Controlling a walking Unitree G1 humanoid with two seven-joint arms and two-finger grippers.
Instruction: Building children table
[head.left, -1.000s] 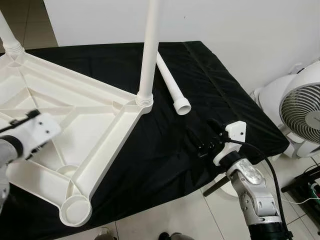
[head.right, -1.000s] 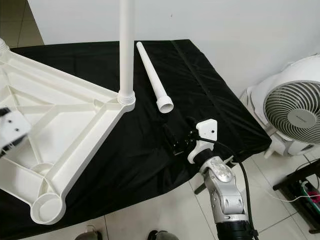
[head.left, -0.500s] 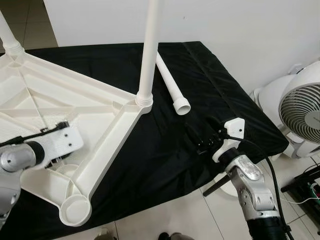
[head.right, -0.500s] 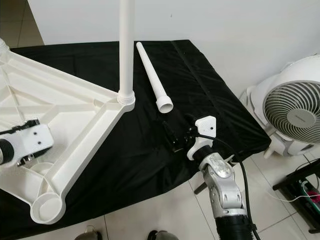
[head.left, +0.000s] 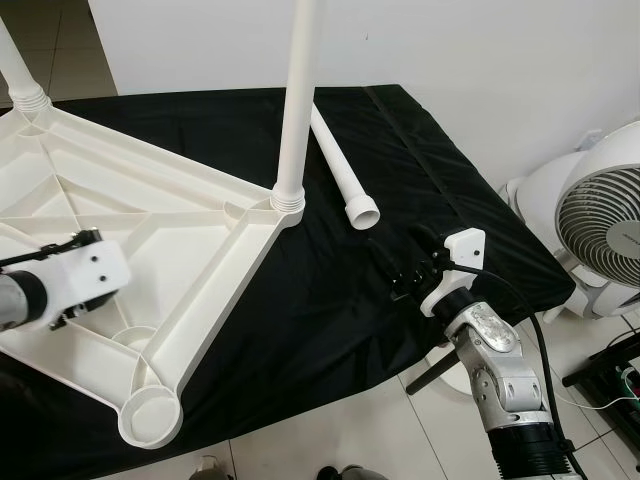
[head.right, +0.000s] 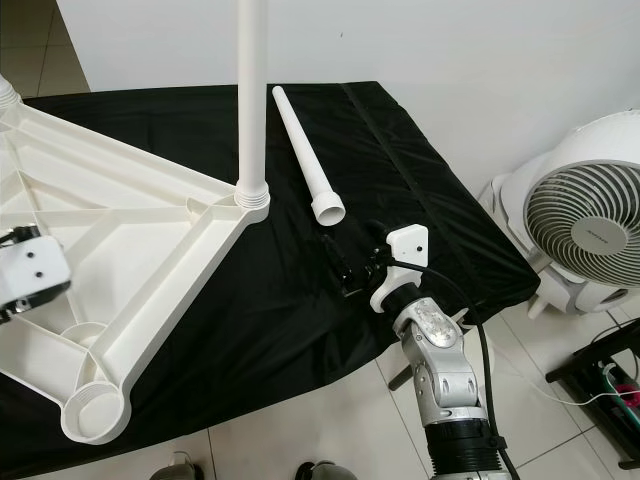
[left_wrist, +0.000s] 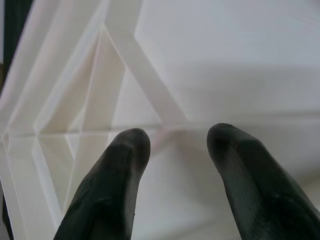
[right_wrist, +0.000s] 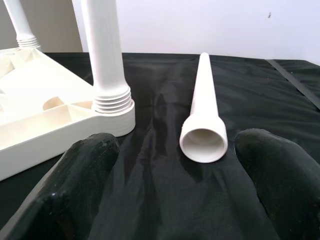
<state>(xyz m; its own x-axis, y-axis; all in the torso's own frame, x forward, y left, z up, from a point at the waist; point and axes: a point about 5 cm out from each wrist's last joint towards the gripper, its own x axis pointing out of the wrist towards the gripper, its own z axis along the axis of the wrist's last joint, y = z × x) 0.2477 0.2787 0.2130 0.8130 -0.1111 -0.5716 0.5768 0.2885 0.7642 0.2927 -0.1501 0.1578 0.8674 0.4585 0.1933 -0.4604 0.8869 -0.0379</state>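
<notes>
White plastic makes up nearly everything in play: the upturned table top lies on a black cloth with one leg already screwed upright into a corner socket and a second upright leg at the far left corner. A loose leg lies flat on the cloth just beside the fitted one, its wide open end toward the robot. Over the last second the right gripper has held almost still over the cloth near that open end, and its fingers are spread wide, framing the mouth of the loose leg without touching it. The left gripper has swung out over the ribbed underside of the table top and then drawn back toward the left edge; its fingers are parted with nothing between them, hovering just above a rib. So the right arm looks to be lining up to grasp the loose leg, probably for the empty socket at the near corner, while the left may be readying to steady the top. A fan stands on the floor to the right.
</notes>
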